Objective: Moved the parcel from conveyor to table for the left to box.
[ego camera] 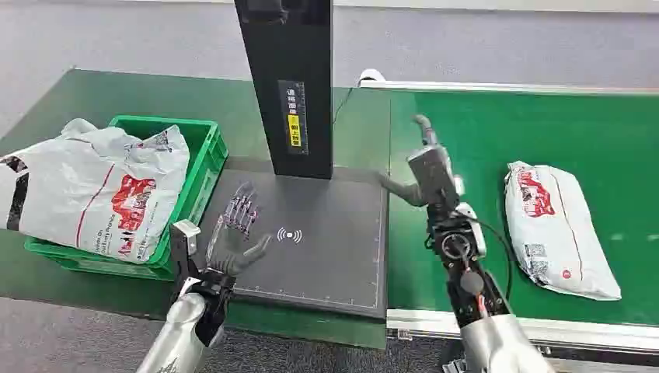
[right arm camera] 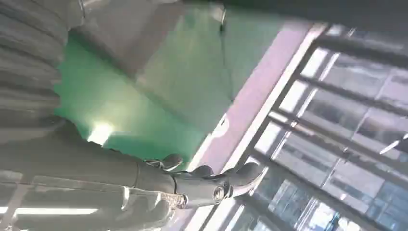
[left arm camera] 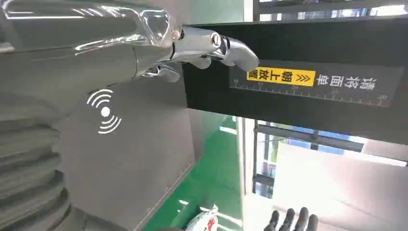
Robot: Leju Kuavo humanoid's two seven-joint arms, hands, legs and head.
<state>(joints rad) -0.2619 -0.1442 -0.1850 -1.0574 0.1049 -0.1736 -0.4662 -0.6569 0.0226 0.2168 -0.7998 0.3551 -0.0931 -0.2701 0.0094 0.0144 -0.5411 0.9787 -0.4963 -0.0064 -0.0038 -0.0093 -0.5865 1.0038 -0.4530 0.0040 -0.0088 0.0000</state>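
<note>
White plastic with red print, the parcel [ego camera: 558, 227] lies flat on the green conveyor [ego camera: 536, 132], well apart from both hands. The right hand [ego camera: 426, 175] hovers at the belt's left edge, fingers apart, empty. The left hand [ego camera: 237, 225] hangs over the dark pad [ego camera: 334, 241], fingers spread. Bags [ego camera: 93, 190] fill the green crate [ego camera: 203, 167].

**Even overhead light, soft wrist views**

The head view is bright and sharp — shadows under things are faint. A white glare patch sits on the green conveyor [right arm camera: 101, 132] in the right wrist view, which is blurred throughout — its windows [right arm camera: 337, 120] wash out pale.
</note>
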